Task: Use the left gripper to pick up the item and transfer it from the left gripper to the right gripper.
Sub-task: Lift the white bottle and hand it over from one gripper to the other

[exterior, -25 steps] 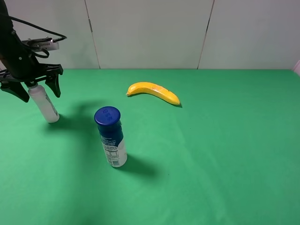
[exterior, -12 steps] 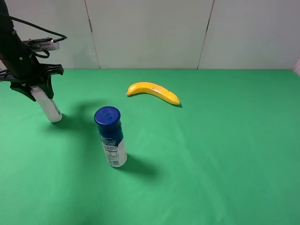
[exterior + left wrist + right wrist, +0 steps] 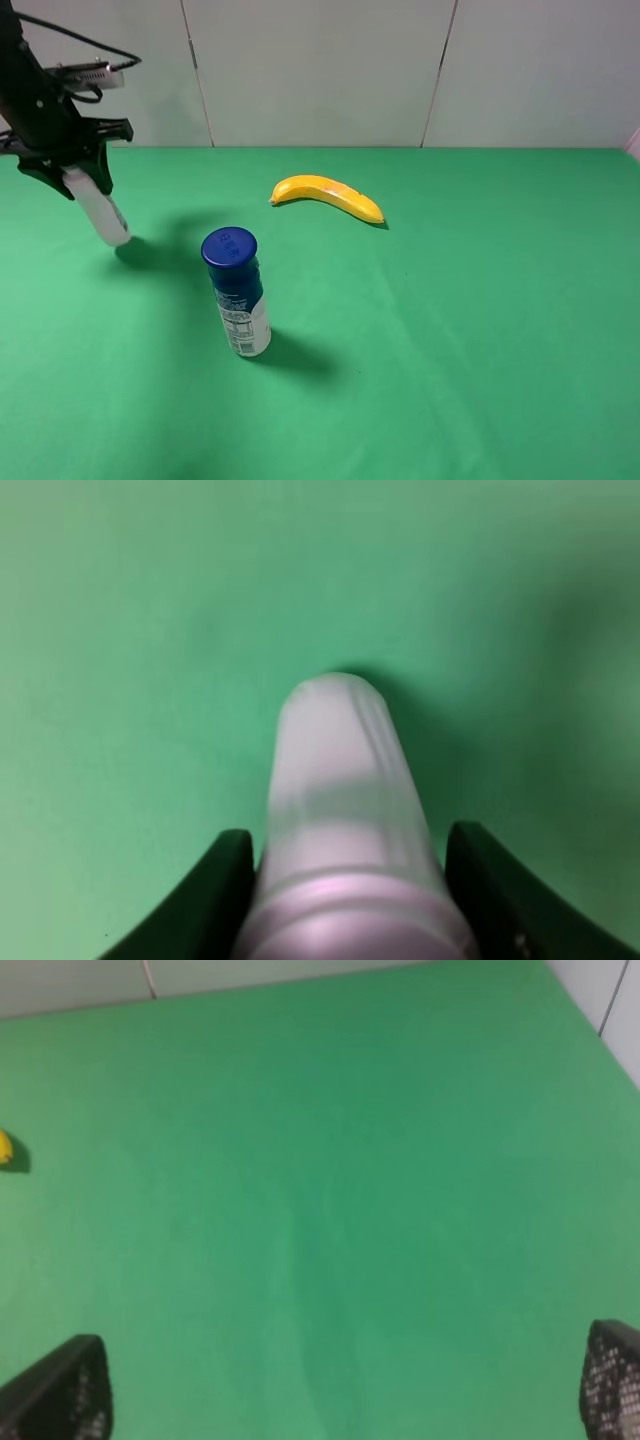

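I see my left gripper [image 3: 82, 178] at the far left of the green table cloth [image 3: 450, 320], its dark fingers clamped on the neck end of the slim white bottle [image 3: 103, 212]. The bottle hangs below the fingers, long axis near upright, base tilted toward the table's middle. The base seems just clear of the cloth, but I cannot be sure.

My right gripper [image 3: 340, 1375] is outside the high view. Its fingers are spread wide over bare cloth on the right side, well apart from the bottle. I judge the handover needs the free lower body presented crosswise to those fingers.

A blue-capped bottle [image 3: 237, 295] stands near the held one, and a banana [image 3: 327, 196] lies further back. The blue cap's marks and the label panel are too small to read, and the white bottle shows no legible print
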Tool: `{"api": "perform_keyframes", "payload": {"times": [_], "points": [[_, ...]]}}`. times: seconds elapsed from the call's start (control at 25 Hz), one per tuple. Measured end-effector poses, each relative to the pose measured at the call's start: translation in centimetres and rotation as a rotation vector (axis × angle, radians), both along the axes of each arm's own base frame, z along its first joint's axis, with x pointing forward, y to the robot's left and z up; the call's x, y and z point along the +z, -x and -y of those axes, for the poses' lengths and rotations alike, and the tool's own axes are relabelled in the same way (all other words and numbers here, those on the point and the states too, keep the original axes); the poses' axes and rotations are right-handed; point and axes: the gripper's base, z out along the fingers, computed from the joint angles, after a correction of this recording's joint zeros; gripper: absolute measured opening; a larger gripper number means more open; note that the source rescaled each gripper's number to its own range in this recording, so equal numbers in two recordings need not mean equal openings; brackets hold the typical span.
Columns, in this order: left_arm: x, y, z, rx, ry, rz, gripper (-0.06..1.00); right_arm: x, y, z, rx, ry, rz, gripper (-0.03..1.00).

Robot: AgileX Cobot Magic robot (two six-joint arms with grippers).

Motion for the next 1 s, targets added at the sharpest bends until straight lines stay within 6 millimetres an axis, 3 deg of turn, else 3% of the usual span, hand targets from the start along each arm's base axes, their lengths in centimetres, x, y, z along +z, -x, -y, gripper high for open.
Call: {"api": "perform_keyframes", "payload": {"times": [0.32,0.6,1.0], "points": [[3.6,-0.6,1.0,0.02,0.109,-0.001,0.01,0.0,0.0,0.0,0.0,0.0,0.0,1.0],[6.8,0.6,1.8,0.011,0.206,0.063,0.01,0.0,0.0,0.0,0.0,0.0,0.0,1.0],[8.3,0.9,3.6,-0.034,0.425,0.1,0.01,0.0,0.0,0.0,0.0,0.0,0.0,1.0]]}}
